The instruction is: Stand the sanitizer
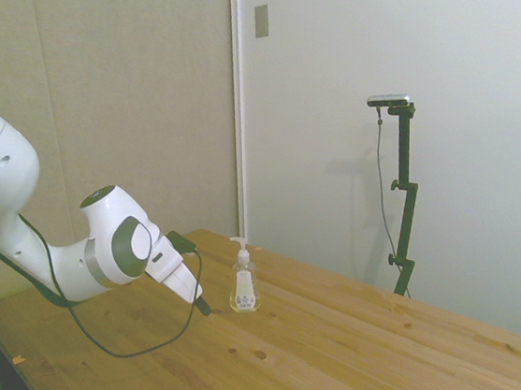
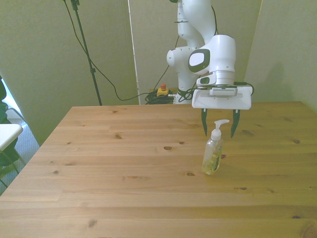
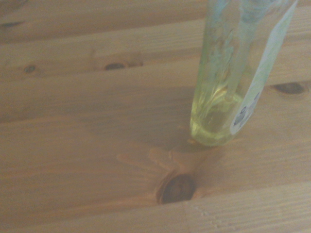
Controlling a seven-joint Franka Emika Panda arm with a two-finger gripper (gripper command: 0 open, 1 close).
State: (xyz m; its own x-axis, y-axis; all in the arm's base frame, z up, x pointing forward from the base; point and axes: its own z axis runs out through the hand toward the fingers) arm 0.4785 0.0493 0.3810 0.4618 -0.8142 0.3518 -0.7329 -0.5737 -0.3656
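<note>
The sanitizer stands upright on the wooden table, a clear bottle of yellowish liquid with a white pump top. In the side view the sanitizer is just right of my gripper, with a small gap between them. From the front, my gripper is open, with its two dark fingers either side of the pump head and a little behind it. They hold nothing. The wrist view shows the sanitizer from close by, with its white label on one side.
A dark knot in the wood lies close to the bottle's base. A yellow box with a red button and cables sit by my base at the table's back edge. A white object stands off the table at the front view's left.
</note>
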